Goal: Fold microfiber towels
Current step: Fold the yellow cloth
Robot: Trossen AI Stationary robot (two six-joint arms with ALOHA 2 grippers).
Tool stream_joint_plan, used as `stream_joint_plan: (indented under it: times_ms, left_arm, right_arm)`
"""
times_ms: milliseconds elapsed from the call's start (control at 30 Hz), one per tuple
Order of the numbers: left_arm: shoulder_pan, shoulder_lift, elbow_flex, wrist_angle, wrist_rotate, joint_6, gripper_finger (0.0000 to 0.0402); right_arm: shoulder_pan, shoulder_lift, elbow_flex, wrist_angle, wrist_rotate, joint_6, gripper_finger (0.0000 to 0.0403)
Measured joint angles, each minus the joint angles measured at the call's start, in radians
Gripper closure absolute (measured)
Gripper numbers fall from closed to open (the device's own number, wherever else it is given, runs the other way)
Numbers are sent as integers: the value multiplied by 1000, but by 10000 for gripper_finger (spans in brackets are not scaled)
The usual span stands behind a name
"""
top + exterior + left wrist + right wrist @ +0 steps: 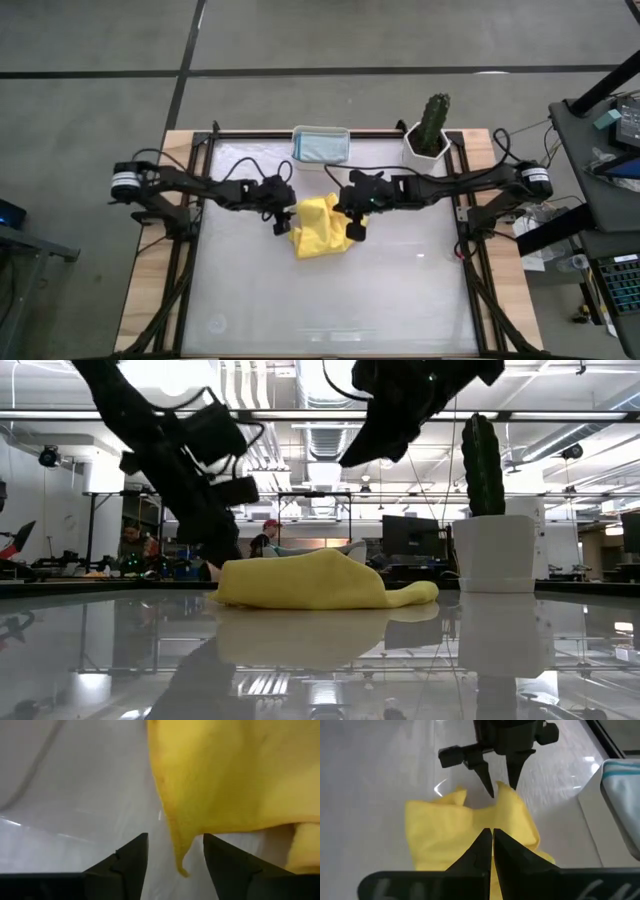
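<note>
Yellow towel [320,227] lies crumpled mid-table, nearer the far edge. Soft, light, floppy w/ no stiffness, so prob best pinched at a corner or hem. Left gripper [175,855] open at its edge, holding nothing; right gripper [491,836] shut, empty, above it

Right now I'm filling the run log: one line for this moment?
left gripper: open at yellow towel corner | right gripper: shut above towel | towel: crumpled on table

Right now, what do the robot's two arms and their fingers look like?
Both arms are dark and slender, with black cables looping along them and a pale cylindrical joint at each outer end. The left gripper has two black, pointed, wedge-shaped fingers; the right gripper looks equally black.
</note>
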Motion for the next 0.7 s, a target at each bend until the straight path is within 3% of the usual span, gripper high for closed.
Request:
stream_joint_plan:
  times_ms: [133,333,533,700]
  left_arm:
    - [-6,45,10,5,42,16,259]
    - [-37,-3,10,-41,77,22,387]
    - [-113,-138,10,-217,109,16,400]
    - [-191,-235,10,-357,130,-36,401]
  right_arm:
    - [0,0,-34,30,0,5,394]
    - [0,0,-68,51,0,24,394]
    - [0,0,-104,88,-1,87,384]
    - [-3,5,-136,85,-1,64,331]
